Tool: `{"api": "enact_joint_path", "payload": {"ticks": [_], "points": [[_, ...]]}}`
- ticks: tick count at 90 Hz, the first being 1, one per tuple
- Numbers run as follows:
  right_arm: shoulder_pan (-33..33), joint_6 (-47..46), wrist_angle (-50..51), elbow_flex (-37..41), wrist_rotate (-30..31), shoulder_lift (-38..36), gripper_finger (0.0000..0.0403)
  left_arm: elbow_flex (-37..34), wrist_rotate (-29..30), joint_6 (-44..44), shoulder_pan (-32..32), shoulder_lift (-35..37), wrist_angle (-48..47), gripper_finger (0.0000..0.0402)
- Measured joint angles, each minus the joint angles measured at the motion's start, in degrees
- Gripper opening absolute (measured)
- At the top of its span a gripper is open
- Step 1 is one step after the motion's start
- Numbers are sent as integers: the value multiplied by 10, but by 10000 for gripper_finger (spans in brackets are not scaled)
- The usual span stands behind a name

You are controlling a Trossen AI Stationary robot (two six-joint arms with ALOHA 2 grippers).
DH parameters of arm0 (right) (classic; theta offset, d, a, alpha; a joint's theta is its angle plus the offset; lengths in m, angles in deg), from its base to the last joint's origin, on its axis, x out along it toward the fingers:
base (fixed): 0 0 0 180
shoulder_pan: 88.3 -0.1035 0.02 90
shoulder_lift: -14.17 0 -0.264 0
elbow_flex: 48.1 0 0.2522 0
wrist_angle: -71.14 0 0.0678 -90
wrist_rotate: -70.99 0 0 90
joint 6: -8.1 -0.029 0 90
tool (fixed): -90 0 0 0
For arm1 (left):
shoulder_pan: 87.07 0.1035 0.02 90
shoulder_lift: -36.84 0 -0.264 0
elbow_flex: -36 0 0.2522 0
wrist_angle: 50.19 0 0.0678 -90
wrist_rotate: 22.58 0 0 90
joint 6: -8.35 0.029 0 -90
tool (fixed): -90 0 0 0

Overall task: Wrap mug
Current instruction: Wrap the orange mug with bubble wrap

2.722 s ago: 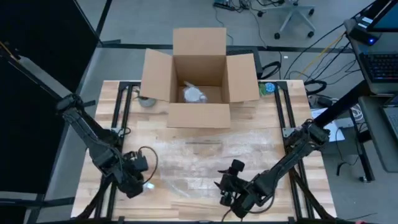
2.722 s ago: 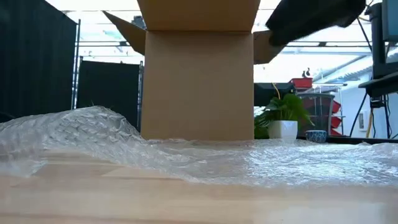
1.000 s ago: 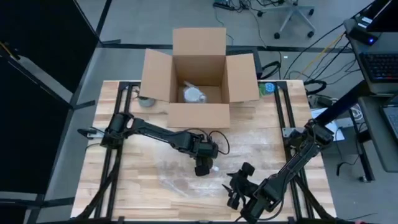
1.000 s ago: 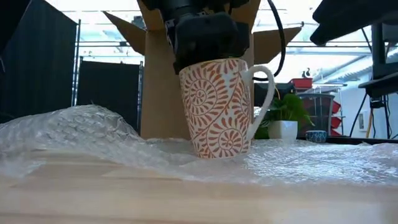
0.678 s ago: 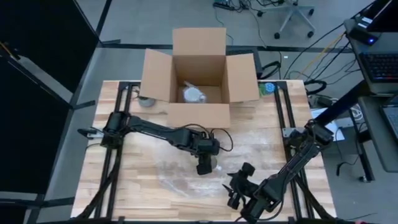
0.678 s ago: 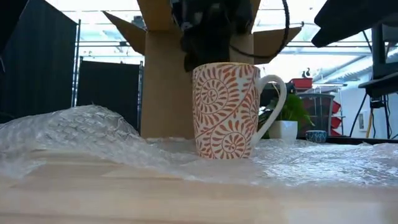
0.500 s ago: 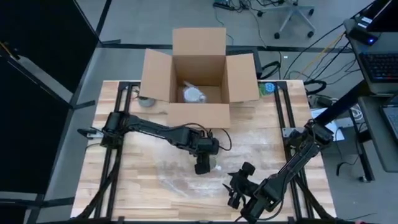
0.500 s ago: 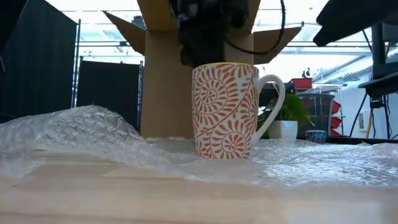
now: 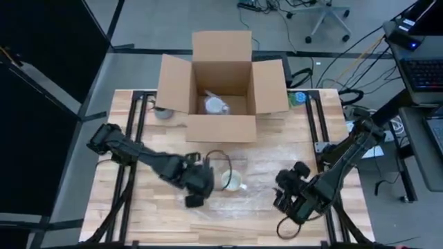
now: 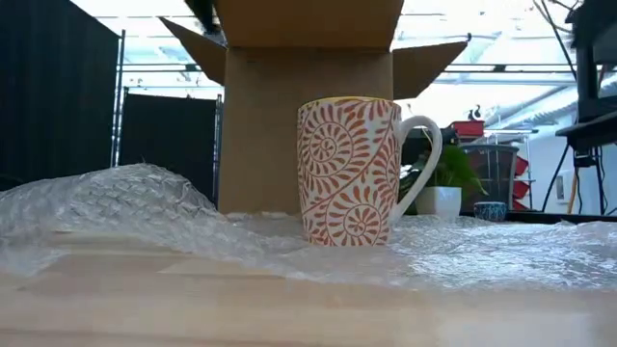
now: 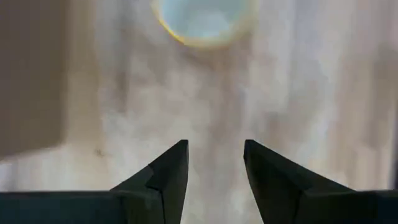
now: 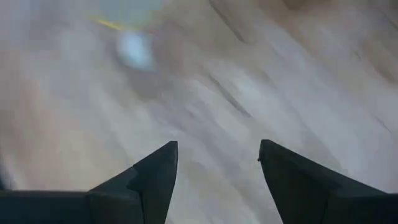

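The left gripper [image 9: 194, 200] hovers over the front-left part of the table, just left of the mug; its two dark fingers [image 11: 166, 176] stand apart with a clear gap between them and hold nothing. The right gripper [image 9: 282, 201] hangs over the front-right part of the table, well to the right of the mug; its fingers [image 12: 152, 174] are spread wide and are also empty.

The mug [image 10: 350, 172] stands upright near the middle of the table, free of both grippers. It is white with an orange spiral pattern, and in the low view its handle points right. From above, its round open rim [image 9: 234, 181] faces up. It rests on a sheet of clear bubble wrap [image 10: 135, 207] that lies spread over the wooden table [image 9: 118, 124], bunched up higher at one side in the low view.

Behind the mug, at the far edge of the table, an open cardboard box [image 9: 221, 83] stands with its flaps spread outward. A pale wrapped bundle [image 9: 215, 105] lies inside it.
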Motion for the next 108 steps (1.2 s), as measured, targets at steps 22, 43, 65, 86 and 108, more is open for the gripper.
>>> {"api": "enact_joint_path", "payload": {"ticks": [22, 43, 65, 86, 108], "points": [[13, -162, -67, 148, -86, -15, 191, -204, -44, -125, -58, 62, 106, 143], [12, -267, -115, 257, -182, -15, 189, -361, -67, -199, -94, 93, 283, 143], [-6, -332, -155, 308, -202, -15, 189, -418, -60, -248, -128, 93, 293, 143], [-41, -424, -256, 381, -163, -21, 183, -433, -35, -263, -144, 93, 322, 143], [-53, -398, -264, 349, -115, -17, 111, -433, -26, -263, -147, 93, 340, 143]]}}
